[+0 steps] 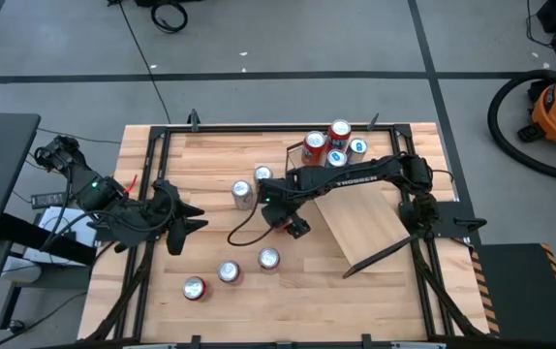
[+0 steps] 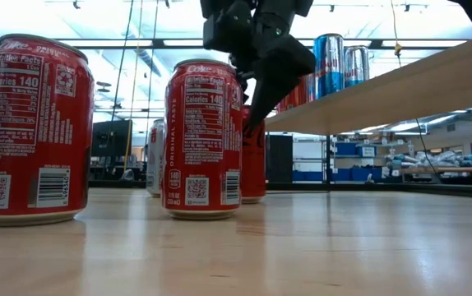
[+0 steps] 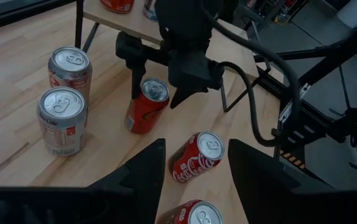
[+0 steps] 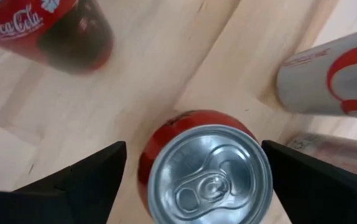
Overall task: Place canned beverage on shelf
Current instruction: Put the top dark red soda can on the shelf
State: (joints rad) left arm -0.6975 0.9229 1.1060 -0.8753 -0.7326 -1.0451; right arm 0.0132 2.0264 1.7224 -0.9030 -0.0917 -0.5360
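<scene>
The table [image 1: 210, 155] carries the sloped shelf [image 1: 365, 228], which already holds 4 cans [image 1: 333, 144] at its far end and has bare board nearer the right arm's base. The right gripper [image 4: 194, 158] hangs straight above an upright red can [image 4: 206, 171], its 2 fingers spread wide with 1 on each side of the can's top and neither touching it; nothing is gripped yet. In the left wrist view this can [image 3: 147, 104] stands just beside the shelf's black support, directly under the gripper. To do the grasp well, I judge the gripper should drop until the fingers bracket the can's upper body rather than the rim, stay centred so both pads meet the wall together, then close gently, since a thin can may dent or slip. A silver can [image 4: 331, 74] stands near 1 finger and another red can [image 4: 48, 31] lies beyond the other, so the descent should be vertical to avoid nudging either. The lift must clear the shelf edge before moving over the board. The left gripper [image 3: 194, 165] waits well apart beside the loose cans, fingers partly open, holding nothing.
</scene>
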